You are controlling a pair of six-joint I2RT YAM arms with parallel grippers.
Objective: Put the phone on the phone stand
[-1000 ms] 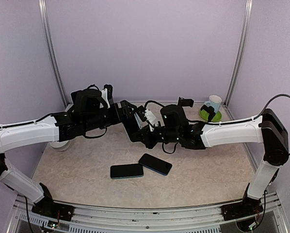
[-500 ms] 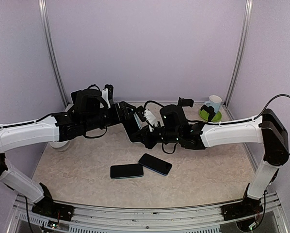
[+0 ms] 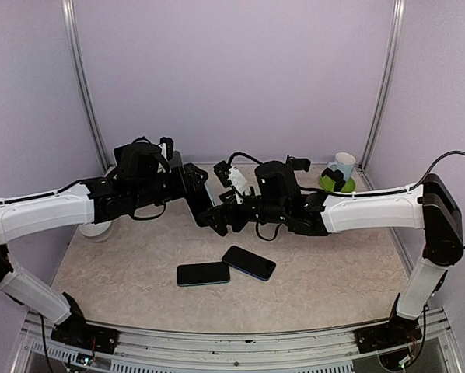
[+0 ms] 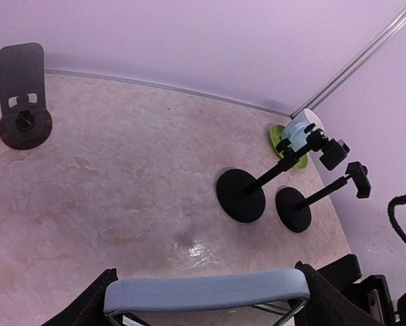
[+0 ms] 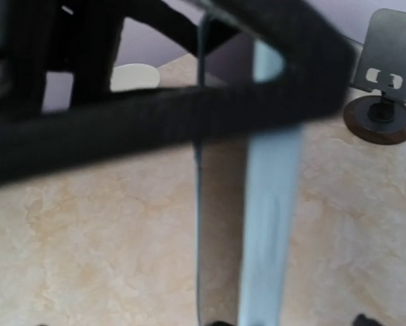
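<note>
A phone with a pale blue-grey edge [image 4: 203, 291] is held in the air over the middle of the table. My left gripper [image 3: 208, 210] is shut on it; in the left wrist view the edge spans from one finger [image 4: 81, 311] to the other. My right gripper [image 3: 232, 213] faces the left one from close by and is open. In the right wrist view the phone [image 5: 271, 224] runs upright, blurred, with the left arm [image 5: 155, 122] across the top. A flat-backed phone stand [image 4: 23, 88] is at the back left, also visible as the phone stand [image 5: 385, 88].
Two dark phones [image 3: 203, 273] [image 3: 249, 263] lie flat near the front. Two clamp stands on round black bases [image 4: 240, 197] [image 4: 294, 209] are at the back right. Beside them a mug [image 3: 343, 165] sits on a green coaster [image 3: 335, 186]. A white dish [image 3: 97, 231] is at the left.
My right gripper has opened and let go of the phone. My left gripper has closed on it. The left gripper has shifted slightly to the left.
</note>
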